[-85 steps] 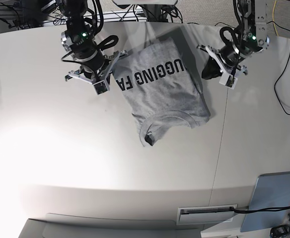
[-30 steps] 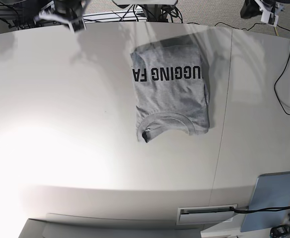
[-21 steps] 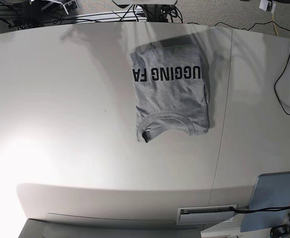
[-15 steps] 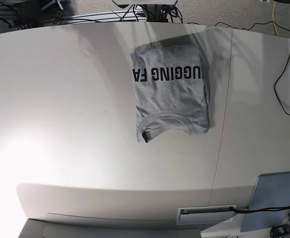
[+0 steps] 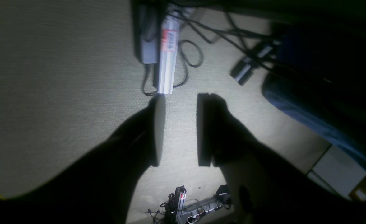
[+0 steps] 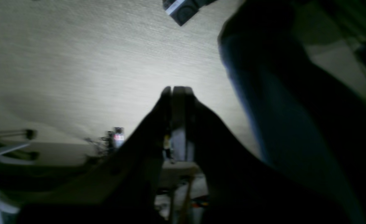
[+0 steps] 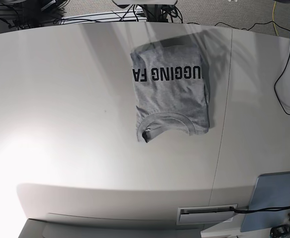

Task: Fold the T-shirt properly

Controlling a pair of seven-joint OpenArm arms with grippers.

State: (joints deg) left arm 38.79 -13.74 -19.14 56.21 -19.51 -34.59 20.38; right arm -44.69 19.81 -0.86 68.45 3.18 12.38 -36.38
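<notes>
The T-shirt [image 7: 171, 94] lies folded into a neat grey rectangle on the far middle of the white table [image 7: 60, 124]. Its black lettering faces up and its ribbed collar points toward the near edge. Neither gripper shows in the base view. In the left wrist view my left gripper [image 5: 181, 97] hangs over carpeted floor, open, with nothing between its fingers. In the right wrist view my right gripper [image 6: 173, 89] is shut, its fingers pressed together on nothing, also over the floor. The T-shirt is out of both wrist views.
A seam [image 7: 223, 124] crosses the table just right of the shirt. A black cable [image 7: 282, 84] loops at the far right edge. A blue-grey panel [image 7: 271, 198] and a slotted vent [image 7: 207, 213] sit at the near right. An aluminium rail [image 5: 167, 53] and cables lie on the floor.
Both arms, which stood at the shirt's far corners, have withdrawn past the far table edge and left the base view. The shirt now lies squarer and has stayed still over the last second.
</notes>
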